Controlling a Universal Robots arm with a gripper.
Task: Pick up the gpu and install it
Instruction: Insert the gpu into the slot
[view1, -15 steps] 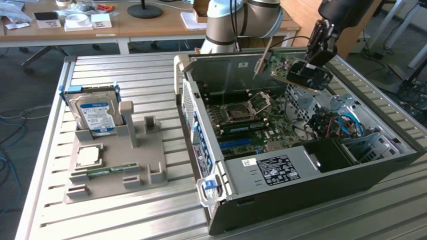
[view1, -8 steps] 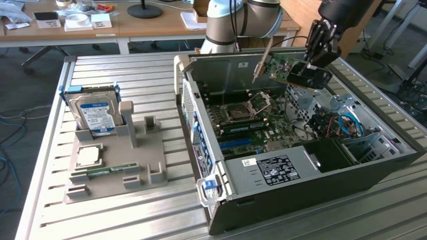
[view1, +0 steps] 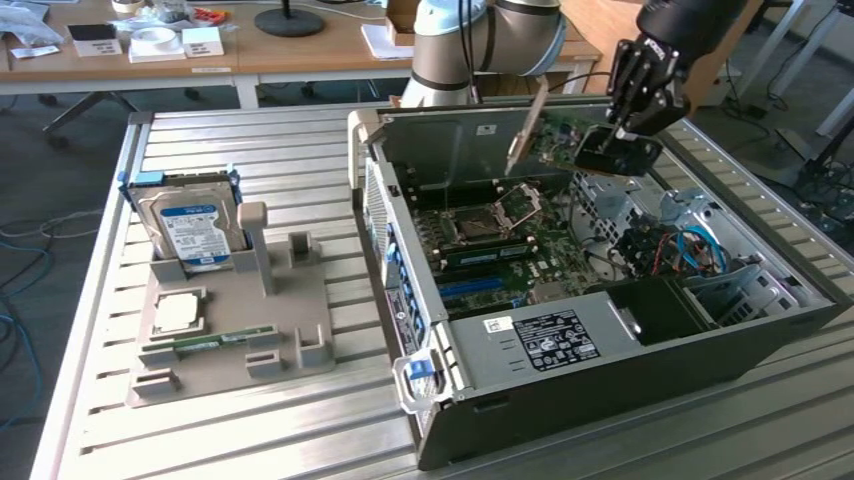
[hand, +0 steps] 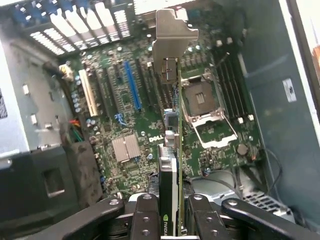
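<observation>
Exterior view, entries placed by the computer case (view1: 601, 330).

1. Computer case: lies on its side with the side panel off. The motherboard (view1: 494, 240) is exposed inside.
2. Graphics card (view1: 554, 140): held in the air above the case's open side, well short of its rear wall and clear of the motherboard. It stands on edge.
3. Gripper (view1: 617, 150): above the case, clamped on the end of the card away from the rear wall.
4. Hard drive (view1: 194, 225): upright in a grey tray (view1: 227, 350), well apart from the case on the exterior view's left. Not part of this job.

Wrist view, same landmark.

5. Graphics card (hand: 172, 150): seen edge-on, hanging over the case's interior. Its silver bracket (hand: 172, 35) points at the case's slotted rear wall.
6. Gripper (hand: 172, 210): one finger (hand: 145, 215) is pressed to each face of the card, so the grip is narrow and firm.
7. Blue slot (hand: 132, 85) and processor socket (hand: 200, 100): the card hangs between them and touches neither.

Status, by judgement: pick-up is done and installation is in hand, with the card not yet seated. Seating calls for the card's bottom edge to sit square over one slot, with the bracket lined up at the rear wall opening. Which slot the edge sits over cannot be told.
</observation>
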